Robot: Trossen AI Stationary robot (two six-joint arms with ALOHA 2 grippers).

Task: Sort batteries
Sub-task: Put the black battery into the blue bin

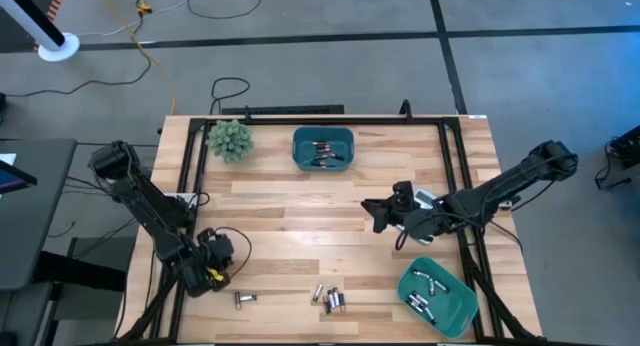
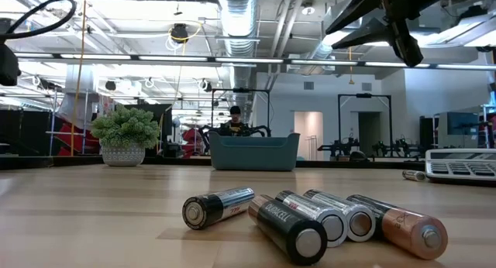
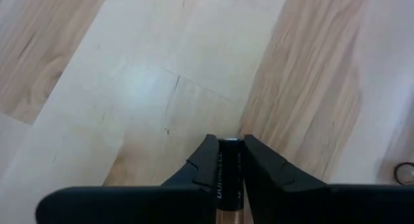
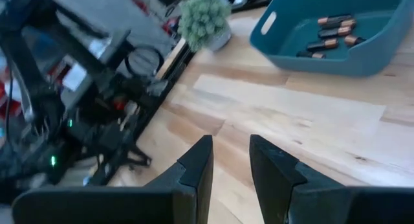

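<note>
My left gripper (image 1: pixel 212 274) is near the table's front left, shut on a black-and-copper battery (image 3: pixel 229 179). Two loose batteries lie on the table just to its right. A cluster of several batteries (image 1: pixel 330 299) lies on its sides at the front middle, and shows close up in the low view (image 2: pixel 310 221). My right gripper (image 1: pixel 376 214) hangs above the table's middle right, open with nothing between its fingers (image 4: pixel 228 166). One teal bin (image 1: pixel 323 148) with batteries stands at the far middle. Another teal bin (image 1: pixel 437 296), also holding batteries, stands at the front right. My left gripper pinches the battery's black half (image 3: pixel 229 160) between its two fingers (image 3: pixel 206 167), which lie along the battery. The battery's black end shows just past the fingertips and its copper part runs back between them. The fingers slant steeply down. Whether the battery touches the table I cannot tell.
A small potted plant (image 1: pixel 230 139) stands at the far left beside the far bin. A calculator (image 2: pixel 463 166) lies at the right in the low view. Dark frame rails (image 1: pixel 190 176) run along the table's left, far and right sides. Bare wood lies between the arms.
</note>
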